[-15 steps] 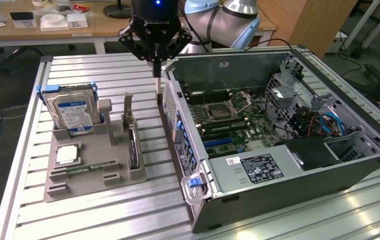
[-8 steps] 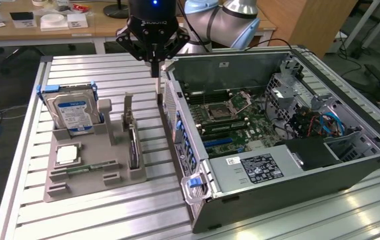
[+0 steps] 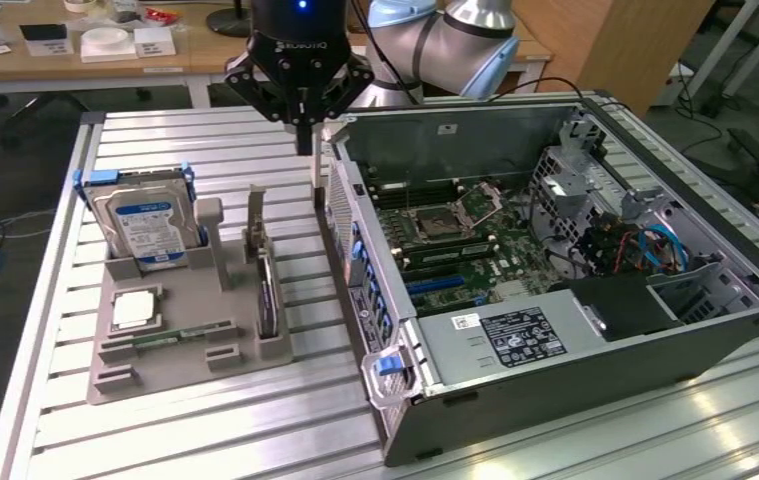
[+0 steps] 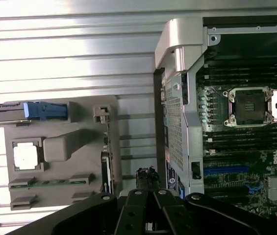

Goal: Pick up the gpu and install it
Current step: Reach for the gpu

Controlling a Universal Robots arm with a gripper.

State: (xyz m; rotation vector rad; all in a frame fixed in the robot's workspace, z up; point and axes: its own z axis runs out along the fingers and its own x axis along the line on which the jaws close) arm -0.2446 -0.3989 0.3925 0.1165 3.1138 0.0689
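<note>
The claw (image 3: 304, 140) hangs with its fingers pinched together on nothing, above the strip of bare table (image 3: 192, 430) between the grey holder (image 3: 166, 378) and the open computer case (image 3: 593, 385), near the holder's far corner on the case side. From the wrist view its tips (image 4: 148, 175) sit over that same gap, just beside the case's perforated back panel.

The gpu (image 3: 267, 295) has not been lifted. It stands on edge in a slot along the holder's case-side edge, a thin dark slab with its silver bracket rising at the far end. That is likely deliberate: upright, it offers its top edge to a grip from above. The hard drive (image 3: 146, 225) stands upright in its blue frame at the holder's far corner for the same reason, I would judge. The square chip (image 3: 132, 308) lies flat in a shallow pocket and the memory stick (image 3: 179, 337) stands on edge between two slotted blocks, towards the near edge.

The case lies on its side, so the board and its slots face up to a downward push.

Writing: "ROBOTIQ" on the claw's body. The hard drive has a white and blue label and the power supply (image 3: 526, 335) a black one beside a white sticker, both too fine to read. What looks like "DELL" is printed on the board in the wrist view.
</note>
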